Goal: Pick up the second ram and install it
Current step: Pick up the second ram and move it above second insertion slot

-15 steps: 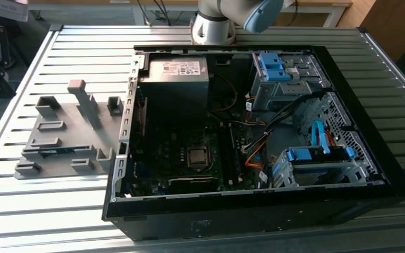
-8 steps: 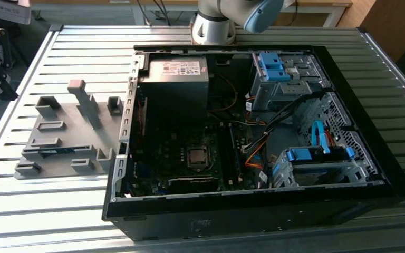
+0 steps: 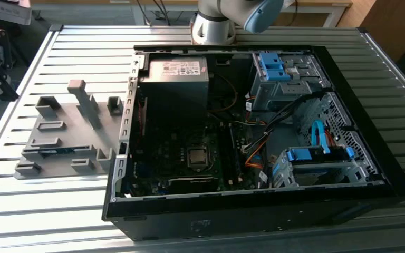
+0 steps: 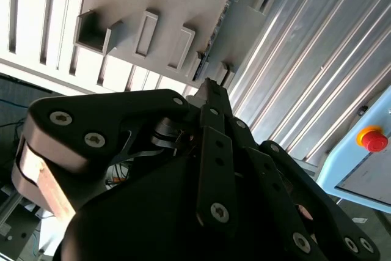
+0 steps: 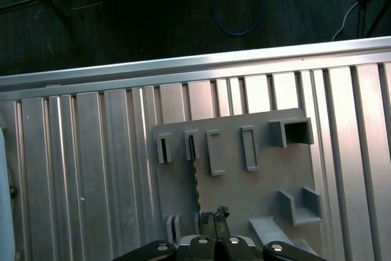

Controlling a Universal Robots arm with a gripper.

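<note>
Worrying that the gripper [image 5: 215, 214], pinched shut on nothing above the grey holder [image 5: 263, 187], could jab the second ram [image 5: 195, 175] standing edge-up in its slot, 9 o'clock of the PC case [image 3: 273, 221], if it drops like that.

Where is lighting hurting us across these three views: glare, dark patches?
Exterior view: the computer case interior sits in shadow while the slatted table around it is bright. Second wrist view: table slats wash out to white near the holder block; the hand is dark against them. First wrist view: even light on the holder block, floor beyond the table edge nearly black.
</note>
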